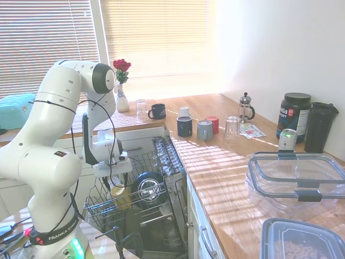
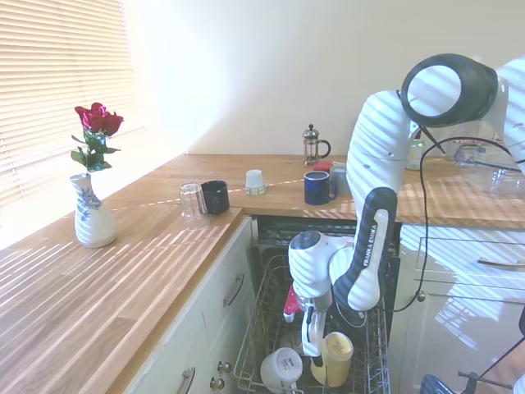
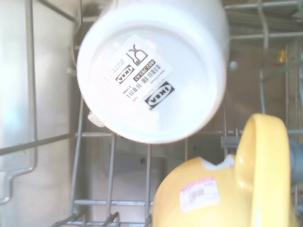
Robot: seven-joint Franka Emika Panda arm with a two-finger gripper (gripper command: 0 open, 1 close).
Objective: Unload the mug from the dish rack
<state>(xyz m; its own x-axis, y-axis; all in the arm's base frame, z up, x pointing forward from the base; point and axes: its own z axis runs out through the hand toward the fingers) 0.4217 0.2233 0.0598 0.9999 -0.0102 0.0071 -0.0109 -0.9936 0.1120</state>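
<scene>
A sunlit kitchen with a wooden worktop [image 2: 123, 271] is surrounding the rack [image 2: 262, 345], which is sitting pulled out below its edge. The mug [image 2: 332, 359] is lying in the rack just beside a white cup [image 2: 281, 369] — both showing their bases and stickers in the wrist view. The gripper [image 2: 315, 355] is reaching down at the mug; its fingers are open, not closing on it.
</scene>
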